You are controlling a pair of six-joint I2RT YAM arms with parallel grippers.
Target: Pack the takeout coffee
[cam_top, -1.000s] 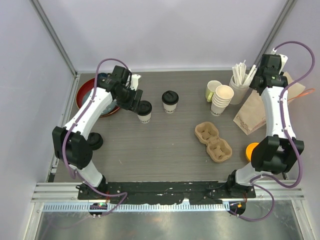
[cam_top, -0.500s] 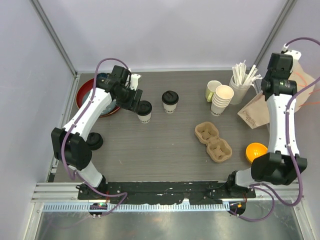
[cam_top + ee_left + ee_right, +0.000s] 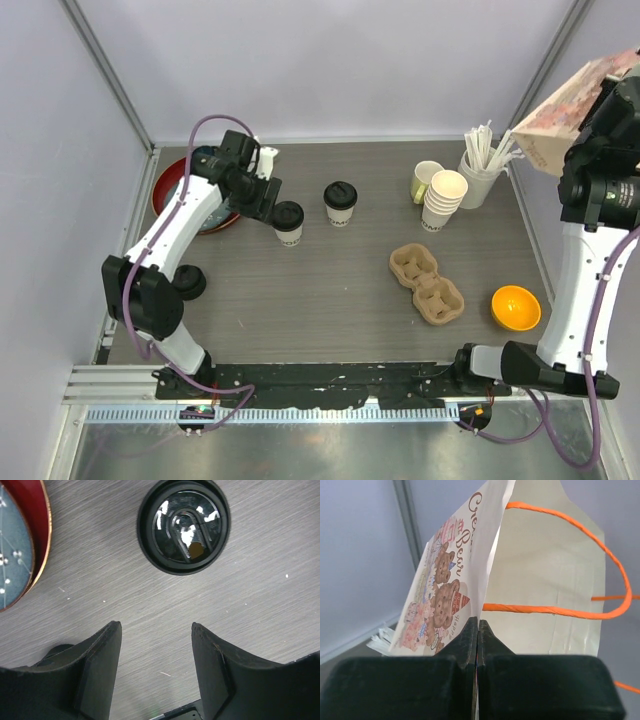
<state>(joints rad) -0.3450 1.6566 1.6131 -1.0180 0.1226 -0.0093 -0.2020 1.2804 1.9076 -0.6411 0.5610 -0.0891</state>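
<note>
- Pinching the top edge of a printed paper bag (image 3: 545, 580) between tightly closed fingers, the right tool (image 3: 477, 630) holds it in the air, well above the counter (image 3: 330, 300) and far back and to the right of the cardboard cup carrier (image 3: 426, 284). Orange cord handles loop from the bag's mouth.
- The left tool (image 3: 156, 627) stands open and empty over bare counter. One lidded cup (image 3: 183, 526) sits just beyond its fingertips, not between them.
- That cup stands upright, well to the left of the carrier and a little farther back.
- The second lidded cup (image 3: 340, 202) stands upright between the first cup and the carrier, apart from both. Both cups are on the counter, outside the carrier.
- A red plate (image 3: 160, 185) lies farther left of the carrier, past the first cup.
- Just behind the carrier stands a stack of bare paper cups (image 3: 445, 200), with a yellow-green mug (image 3: 426, 180) beside it and a white holder of stirrers (image 3: 480, 165) a little farther right.
- An orange bowl (image 3: 516, 307) sits near the carrier's right side.
</note>
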